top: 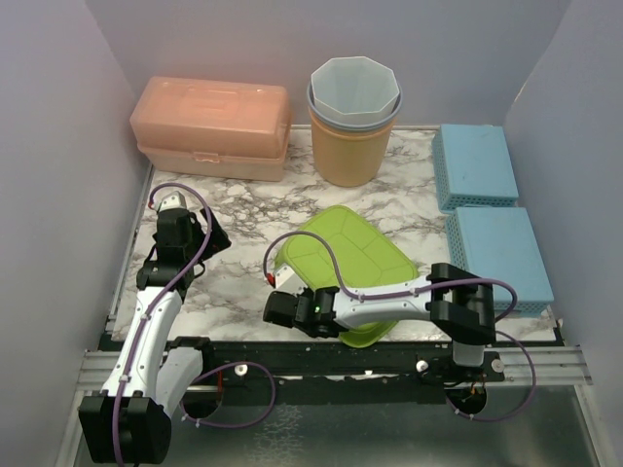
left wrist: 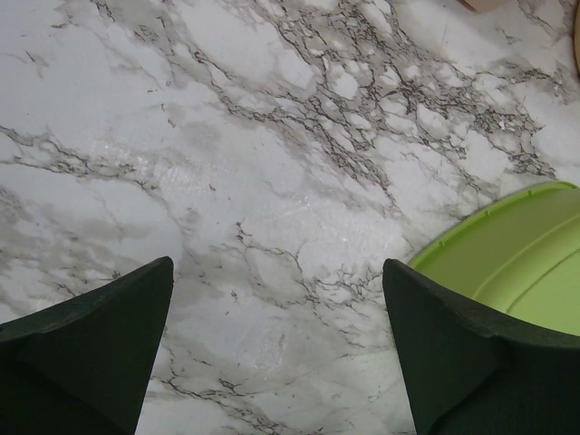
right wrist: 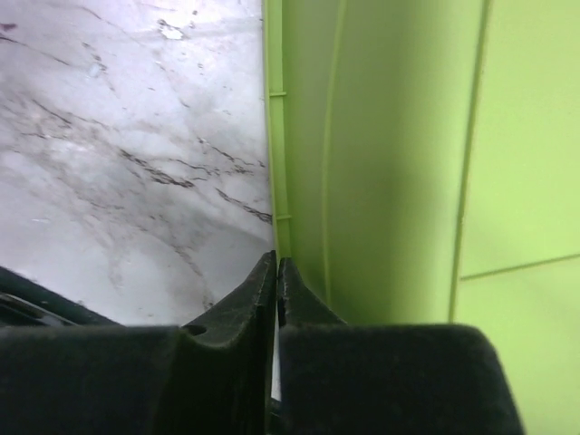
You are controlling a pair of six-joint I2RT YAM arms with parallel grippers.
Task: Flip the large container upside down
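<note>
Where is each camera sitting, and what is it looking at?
Top: above and behind the arms, looking down on the table; left arm and right arm show.
Left wrist: on the left arm, facing down at the table; open left gripper shows.
Right wrist: on the right arm, facing the green container; right gripper pinches its rim.
Shared: all three see the container.

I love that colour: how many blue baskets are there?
2. The far blue basket sits along the right edge; the near blue basket lies just before it. None seem hidden.
</note>
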